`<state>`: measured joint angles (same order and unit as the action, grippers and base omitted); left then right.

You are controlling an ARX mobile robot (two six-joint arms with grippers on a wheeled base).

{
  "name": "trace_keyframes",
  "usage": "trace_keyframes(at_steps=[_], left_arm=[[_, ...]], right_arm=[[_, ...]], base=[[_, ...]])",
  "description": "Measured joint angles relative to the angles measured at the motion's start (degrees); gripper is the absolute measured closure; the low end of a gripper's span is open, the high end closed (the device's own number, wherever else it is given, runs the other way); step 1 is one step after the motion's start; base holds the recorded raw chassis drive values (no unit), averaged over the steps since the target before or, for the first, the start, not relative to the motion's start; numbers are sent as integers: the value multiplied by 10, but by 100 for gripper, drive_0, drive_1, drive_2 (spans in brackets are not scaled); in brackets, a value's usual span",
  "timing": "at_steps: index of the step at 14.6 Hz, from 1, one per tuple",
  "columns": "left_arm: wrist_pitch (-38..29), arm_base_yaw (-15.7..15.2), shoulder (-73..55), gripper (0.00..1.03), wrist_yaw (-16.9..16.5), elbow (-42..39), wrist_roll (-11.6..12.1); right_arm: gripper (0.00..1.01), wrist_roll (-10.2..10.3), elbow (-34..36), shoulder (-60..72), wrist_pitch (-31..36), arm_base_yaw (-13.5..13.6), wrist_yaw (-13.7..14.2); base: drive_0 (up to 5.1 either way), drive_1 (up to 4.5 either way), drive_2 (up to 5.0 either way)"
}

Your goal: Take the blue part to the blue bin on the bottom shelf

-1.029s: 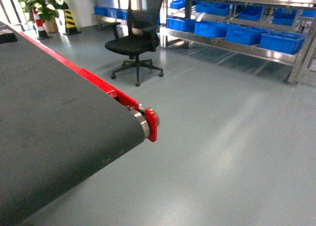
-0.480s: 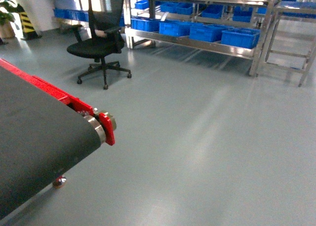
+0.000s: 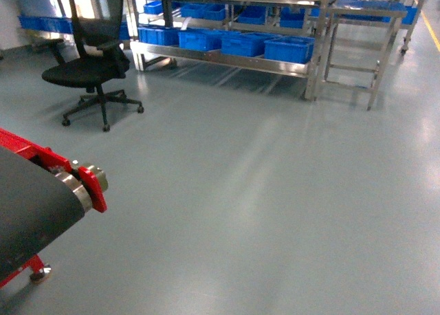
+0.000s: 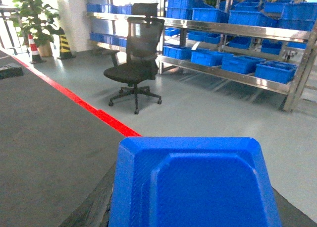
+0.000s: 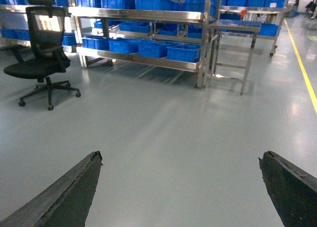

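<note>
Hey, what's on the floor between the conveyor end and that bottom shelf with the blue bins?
Mostly bare grey floor in the head view; only the office chair stands off left of the line from conveyor to bottom shelf.

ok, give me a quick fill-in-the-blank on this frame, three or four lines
1. The right end effector is ___, with only floor between its fingers.
2. The crates on the bottom shelf are coloured ___.
3. In the head view the office chair stands to the ___ of those crates.
4. The floor line in the right wrist view is ___.

Missing words: open; blue; left; yellow.
</note>
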<state>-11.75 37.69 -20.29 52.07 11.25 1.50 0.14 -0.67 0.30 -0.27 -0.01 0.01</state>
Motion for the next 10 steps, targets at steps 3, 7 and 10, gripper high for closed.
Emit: trace_keyframes(at_steps=[3,7,10], left_arm=[[0,0,0,60,0,0,0],[0,0,0,60,0,0,0],[0,0,0,60,0,0,0]], right_arm=[[3,0,0,0,0,0,0],[3,0,0,0,0,0,0],[3,0,0,0,0,0,0]], base=[[-149,-149,-149],[-155,-155,-155],[-151,-151,-151]])
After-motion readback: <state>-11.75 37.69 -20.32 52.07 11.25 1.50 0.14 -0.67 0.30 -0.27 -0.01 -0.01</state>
